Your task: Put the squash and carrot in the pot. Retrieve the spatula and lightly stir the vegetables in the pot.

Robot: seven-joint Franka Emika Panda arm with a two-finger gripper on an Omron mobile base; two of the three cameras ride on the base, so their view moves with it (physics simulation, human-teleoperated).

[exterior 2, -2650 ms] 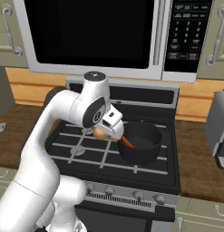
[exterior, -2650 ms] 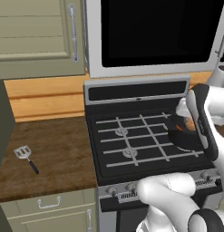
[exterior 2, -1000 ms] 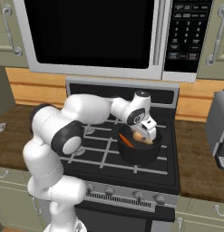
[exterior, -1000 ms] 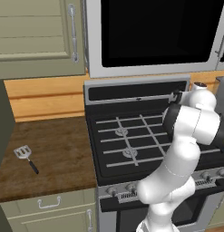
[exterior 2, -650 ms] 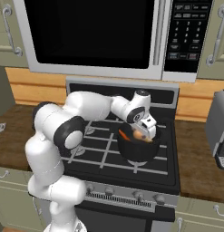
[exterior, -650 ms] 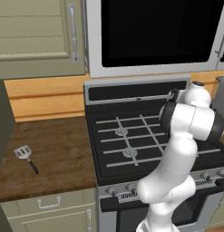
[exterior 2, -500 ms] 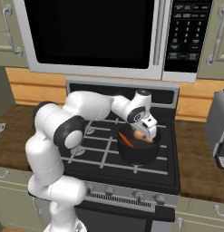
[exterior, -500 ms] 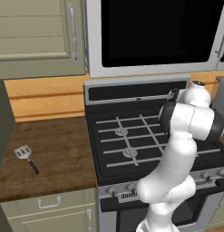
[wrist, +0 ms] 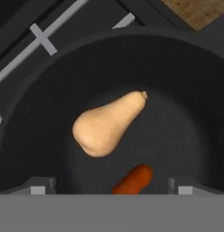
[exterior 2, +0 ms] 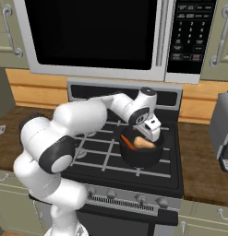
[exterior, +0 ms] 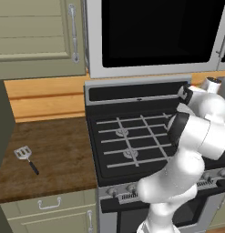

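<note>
Tan squash point(wrist: 106, 124) now beside carrot point(wrist: 133, 179) in pot point(exterior 2: 141, 156); our pincer point(wrist: 109, 186) open, empty above. Spatula point(exterior: 26, 158) next, far left of pot.

I'm looking at a home kitchen: a black gas stove point(exterior: 132, 141) with grates and front knobs, a microwave point(exterior 2: 111, 37) mounted above it, olive-green cabinets point(exterior: 36, 36), and a wooden countertop point(exterior: 45, 154) running along a wood-panel backsplash point(exterior: 45, 98).

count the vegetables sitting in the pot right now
2. The squash lies in the middle of the pot; the carrot lies beside it, partly cut off at the hand view's bottom edge.
</note>
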